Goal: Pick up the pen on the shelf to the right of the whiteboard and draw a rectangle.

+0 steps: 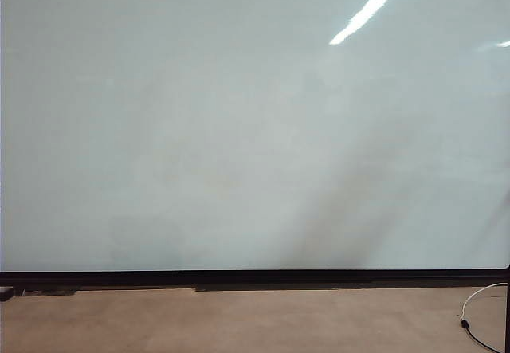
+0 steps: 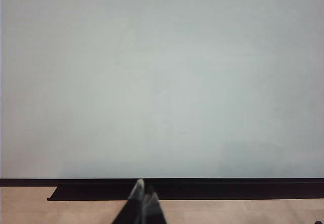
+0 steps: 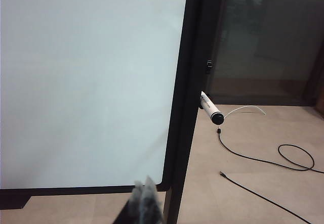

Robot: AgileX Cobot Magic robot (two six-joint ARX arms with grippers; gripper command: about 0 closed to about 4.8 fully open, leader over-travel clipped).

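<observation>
Whiteboard (image 1: 239, 130) fills nearly all of my exterior view, glossy and pale, with no marker line on it that I can see, only bright streaks of ceiling light reflected near its upper right. Its black bottom edge runs the full width, and below that lies the tan floor (image 1: 239, 321). Neither arm shows in that view.

On the left, my left hand (image 2: 143, 193) pokes into the left wrist view as two dark fingertips pressed together, so I read it as closed with nothing between them. It sits low, in front of the board's black lower rail, well back from the board face.

Moving right, my right hand (image 3: 144, 191) shows the same way in the right wrist view: fingertips together, closed and empty, low and near the board's bottom right corner. Beside it stands the board's black right frame (image 3: 187, 82).

Further right, the pen (image 3: 210, 107) rests just past that frame, a slim white barrel with dark print and a black end pointing away from the board, tilted downward. I cannot make out the shelf under it. It is well apart from my right hand. Beyond it, a thin black cable (image 3: 263, 158) and a white cable (image 3: 245, 108) trail across the floor
</observation>
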